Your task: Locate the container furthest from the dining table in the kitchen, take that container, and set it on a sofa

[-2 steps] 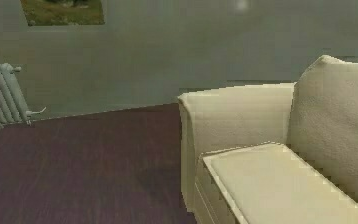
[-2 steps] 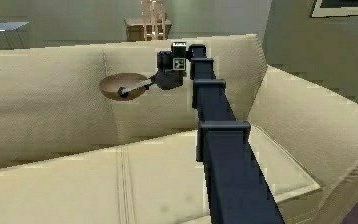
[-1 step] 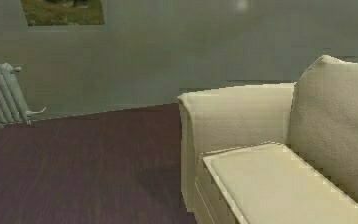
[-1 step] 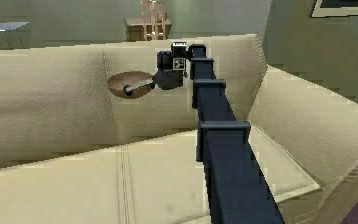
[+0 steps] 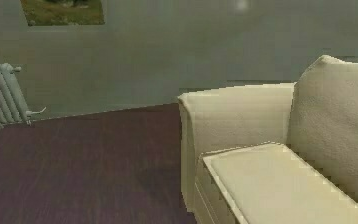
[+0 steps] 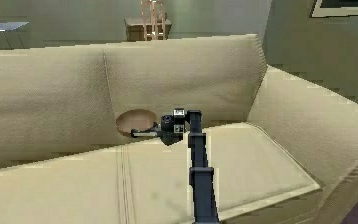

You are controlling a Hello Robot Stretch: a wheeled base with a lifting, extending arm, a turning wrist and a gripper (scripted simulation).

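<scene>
Pretty dim in here, soft flat light all round; the cream sofa [image 5: 247, 120] catches most of it, the dark floor [image 5: 77, 170] and wall [image 5: 187, 50] hardly any.

Dark arm [image 6: 203, 185], dark pincer [image 6: 145, 131] — white markers [image 6: 181, 116]

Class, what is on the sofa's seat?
A brown, round container sits on the seat against the backrest of the sofa, the gripper at it. The gripper covers part of its lower rim.

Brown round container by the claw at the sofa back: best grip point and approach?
Probably its thin rim, on the edge nearest the claw, coming from the seat side: the brown round container lies close to the sofa backrest, so its far side looks blocked.
</scene>
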